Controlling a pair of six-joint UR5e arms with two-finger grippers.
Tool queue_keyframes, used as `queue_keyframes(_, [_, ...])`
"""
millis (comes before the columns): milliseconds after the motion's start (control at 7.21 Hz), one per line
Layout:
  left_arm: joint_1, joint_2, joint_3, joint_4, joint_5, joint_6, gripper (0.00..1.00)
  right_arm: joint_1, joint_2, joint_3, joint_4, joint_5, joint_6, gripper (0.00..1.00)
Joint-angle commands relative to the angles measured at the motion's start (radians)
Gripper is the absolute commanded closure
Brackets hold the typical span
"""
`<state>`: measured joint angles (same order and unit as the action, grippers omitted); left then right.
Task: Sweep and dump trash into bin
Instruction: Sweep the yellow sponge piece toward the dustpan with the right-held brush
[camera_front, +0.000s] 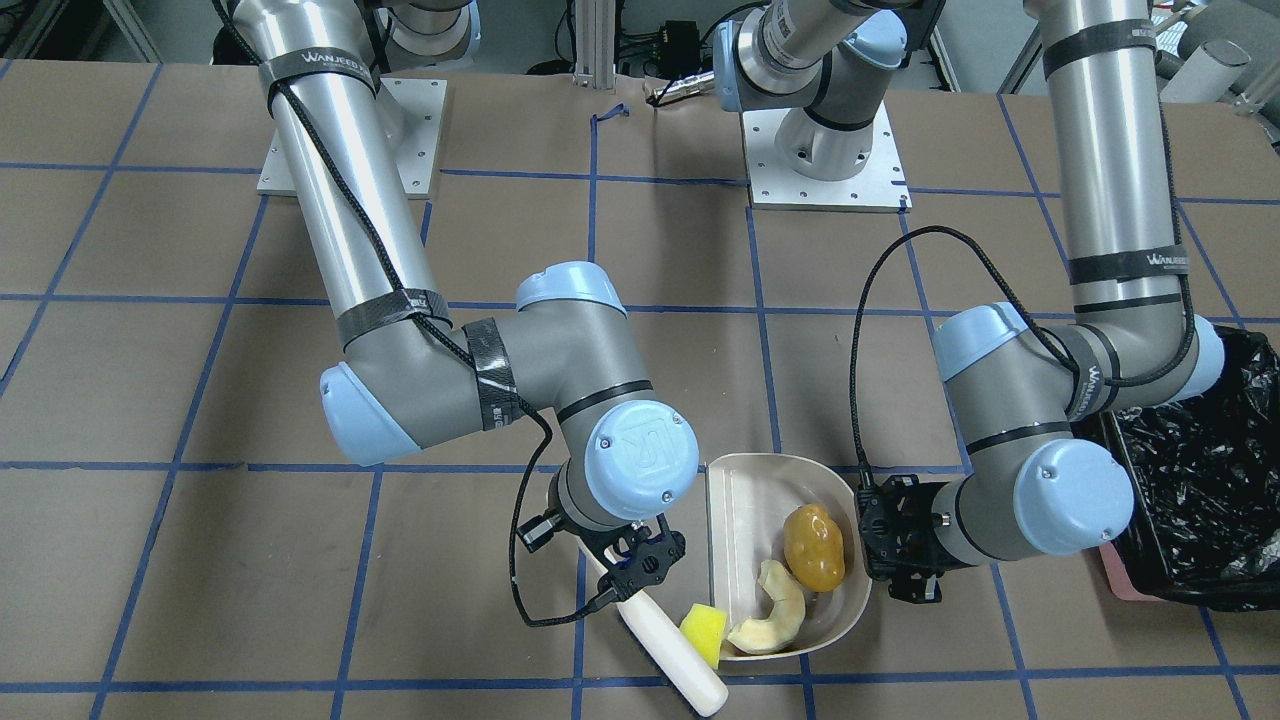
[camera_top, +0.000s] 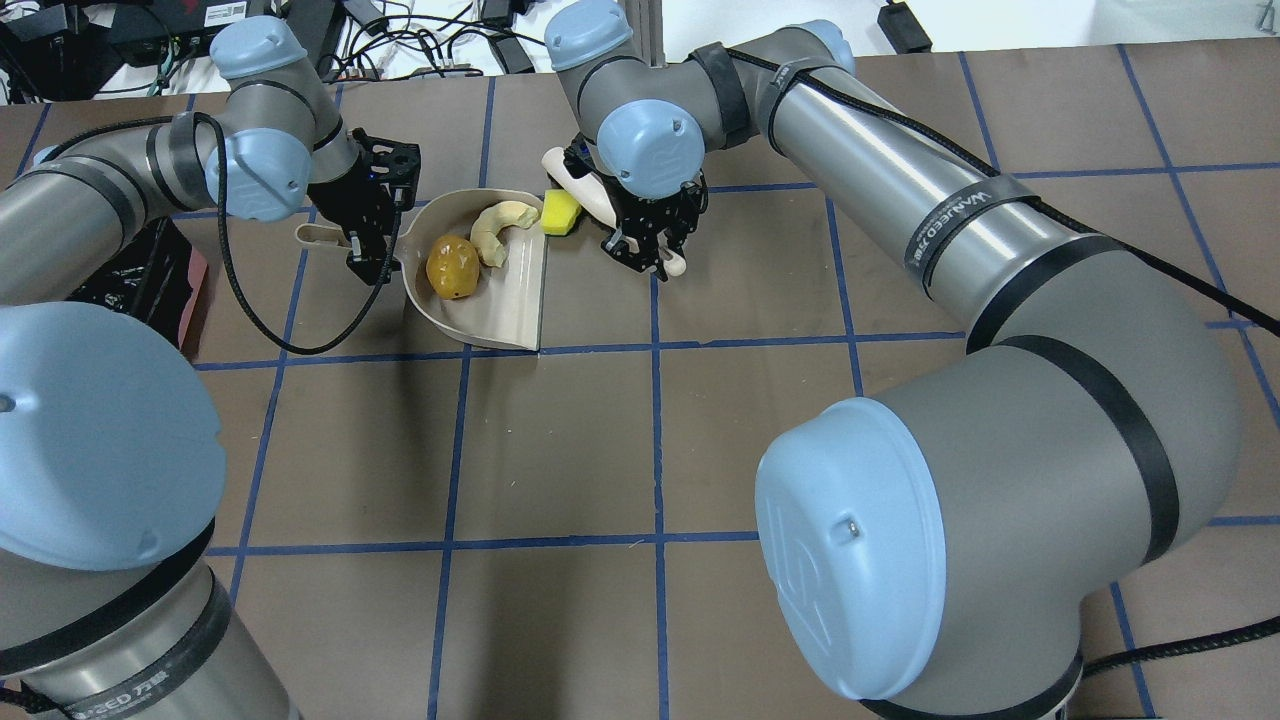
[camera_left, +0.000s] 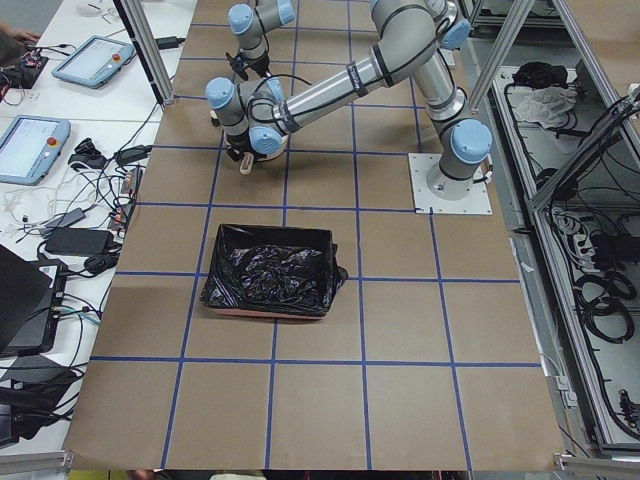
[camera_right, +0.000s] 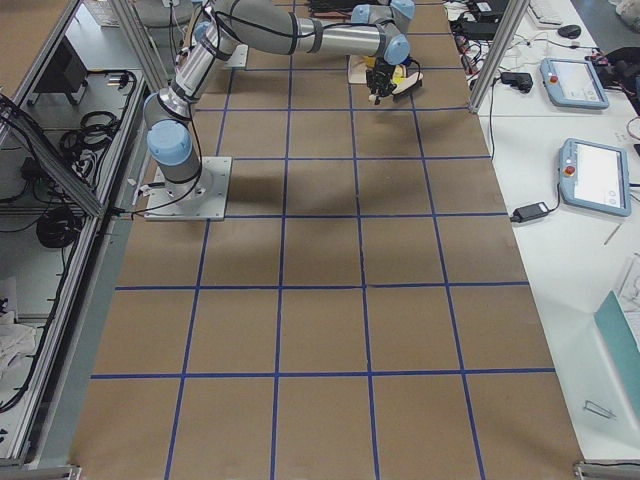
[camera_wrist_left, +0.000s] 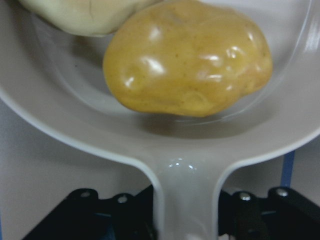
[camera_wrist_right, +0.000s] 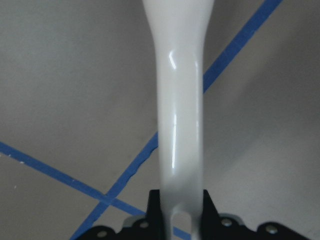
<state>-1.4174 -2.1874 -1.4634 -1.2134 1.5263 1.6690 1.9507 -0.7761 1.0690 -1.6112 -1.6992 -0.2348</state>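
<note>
Yellow wedge (camera_front: 703, 632) lies on the surface (camera_front: 300, 560) just beside the right tool (camera_front: 640, 565), which is clamped on the white sweeper (camera_front: 672, 640); it looks light, so a soft push should slide it. Our left tool (camera_front: 893, 548) grips the dustpan (camera_front: 735, 480) by its handle, and the shiny amber lump (camera_front: 814, 547) just ahead may roll, so we should lift it flat.

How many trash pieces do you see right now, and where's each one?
3. The amber lump and the pale crescent lie in the dustpan; the yellow wedge sits on the table just outside its open edge. No others visible, though the arms cover some table.
</note>
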Motion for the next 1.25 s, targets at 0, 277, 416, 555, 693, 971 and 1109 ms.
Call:
queue_keyframes(0, [-0.002, 0.0, 0.0, 0.0, 0.0, 0.0, 0.98, 0.013, -0.029, 0.026, 0.059, 0.048, 0.066, 0.97])
queue_keyframes(277, [-0.002, 0.0, 0.0, 0.0, 0.0, 0.002, 0.98, 0.013, -0.069, 0.072, 0.059, 0.116, 0.161, 0.96])
queue_keyframes(416, [-0.002, 0.0, 0.0, 0.0, 0.0, 0.003, 0.98, 0.014, -0.078, 0.075, 0.057, 0.147, 0.184, 0.96])
queue_keyframes(555, [-0.002, 0.0, 0.0, 0.0, 0.0, 0.003, 0.98, 0.016, -0.078, 0.075, 0.057, 0.182, 0.234, 0.96])
queue_keyframes(693, [-0.002, 0.0, 0.0, 0.0, -0.002, 0.003, 0.98, 0.031, -0.077, 0.075, 0.051, 0.2, 0.264, 0.96])
queue_keyframes(971, [-0.002, 0.001, 0.0, 0.0, 0.0, 0.003, 0.98, 0.039, -0.077, 0.077, 0.047, 0.239, 0.301, 0.96])
queue_keyframes(1109, [-0.002, 0.002, 0.0, 0.0, -0.002, 0.003, 0.98, 0.04, -0.077, 0.08, 0.047, 0.24, 0.331, 0.96])
